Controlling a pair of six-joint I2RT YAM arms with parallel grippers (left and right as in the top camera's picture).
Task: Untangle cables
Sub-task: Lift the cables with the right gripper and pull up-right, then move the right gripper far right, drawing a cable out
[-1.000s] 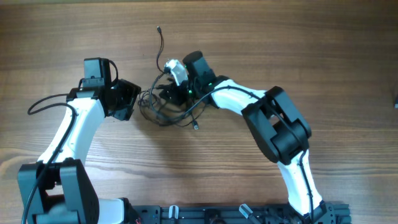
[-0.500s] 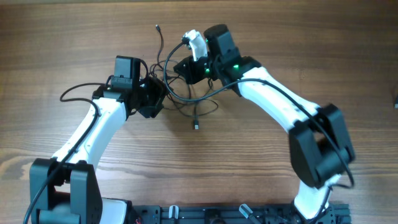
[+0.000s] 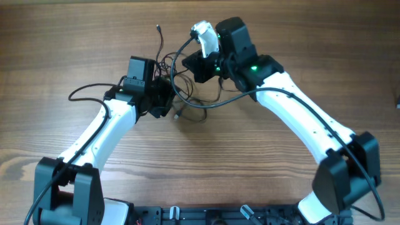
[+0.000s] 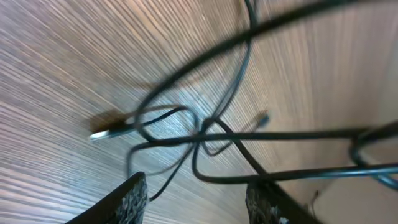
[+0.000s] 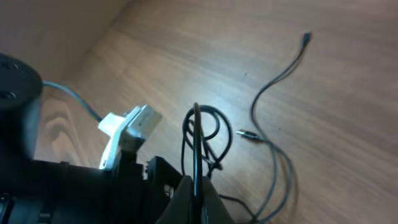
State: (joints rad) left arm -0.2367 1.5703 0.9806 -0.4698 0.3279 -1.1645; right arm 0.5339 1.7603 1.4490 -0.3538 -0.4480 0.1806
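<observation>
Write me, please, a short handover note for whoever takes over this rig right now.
Right gripper: shut on one strand of the cables, at the far side of the tangle.
Left gripper: open at the tangle's left edge. Strands cross just ahead of its fingers, and none is gripped.
Cables: one knotted bundle on the table between the two grippers. One plug end trails away on the far side.
Done: nothing is separated yet.
Left: probably take a second strand with the left gripper, draw the crossings apart, then lay each cable out on its own.
</observation>
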